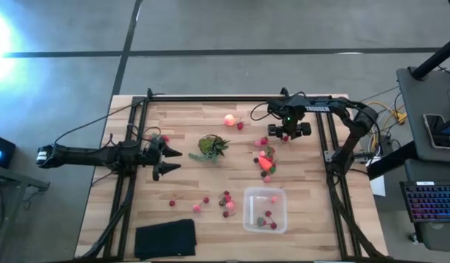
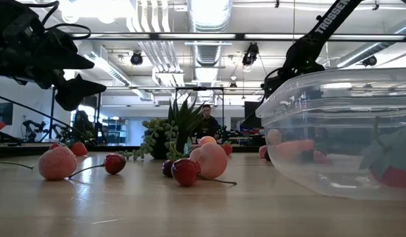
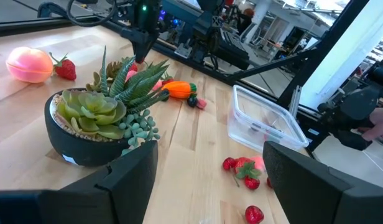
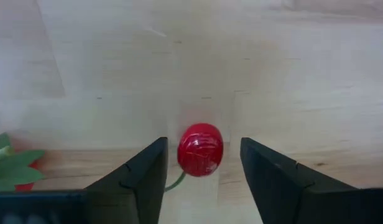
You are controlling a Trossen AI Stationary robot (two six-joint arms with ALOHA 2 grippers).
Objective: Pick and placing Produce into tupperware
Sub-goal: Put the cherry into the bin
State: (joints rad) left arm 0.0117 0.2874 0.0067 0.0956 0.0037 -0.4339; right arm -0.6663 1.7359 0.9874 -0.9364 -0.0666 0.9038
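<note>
Right wrist view: right gripper (image 4: 201, 171) astride cherry (image 4: 201, 150).

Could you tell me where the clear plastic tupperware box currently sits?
In the high view, the clear plastic tupperware box sits near the table's front edge, right of centre, below the orange-red piece.

Table (image 1: 210, 190): pale planked wood, smooth, matt. Tupperware (image 1: 265, 210): clear glossy plastic, see-through. Cherry (image 4: 201, 150): glossy red skin, seen between matt black fingers (image 4: 142, 177). Pad (image 1: 166, 238): flat, matt black. Succulent pot (image 3: 86, 146): matt black, holding waxy green leaves.
</note>
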